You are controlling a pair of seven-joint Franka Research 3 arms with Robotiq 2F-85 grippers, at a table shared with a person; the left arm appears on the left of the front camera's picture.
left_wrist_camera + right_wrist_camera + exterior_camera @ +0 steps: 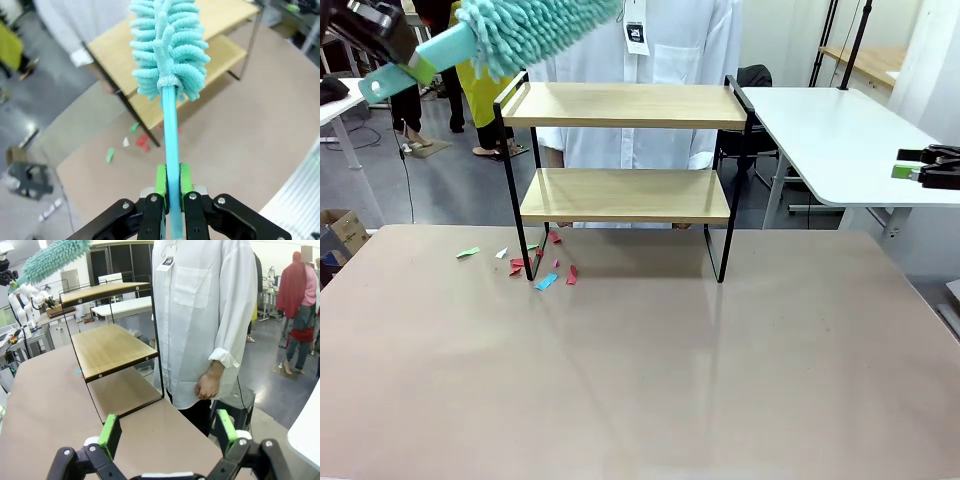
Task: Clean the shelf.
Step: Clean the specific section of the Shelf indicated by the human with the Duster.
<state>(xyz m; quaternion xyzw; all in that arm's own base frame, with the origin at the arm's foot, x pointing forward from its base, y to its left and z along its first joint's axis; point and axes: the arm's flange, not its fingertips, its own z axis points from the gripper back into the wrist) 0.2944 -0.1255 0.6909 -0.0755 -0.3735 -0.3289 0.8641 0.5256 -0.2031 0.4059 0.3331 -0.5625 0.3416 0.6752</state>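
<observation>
While my left gripper (173, 181) is clamping the duster (167, 45), I am holding its head above the left end of the shelf (625, 105), which is standing far mid-table with boards running rightward; my right gripper (167, 432) is gaping empty.

The left gripper (418, 68), raised at ten o'clock, pinches a duster handle (170, 131) between its pads. The right gripper (167, 432) hangs at three o'clock, jaws spread wide.
</observation>
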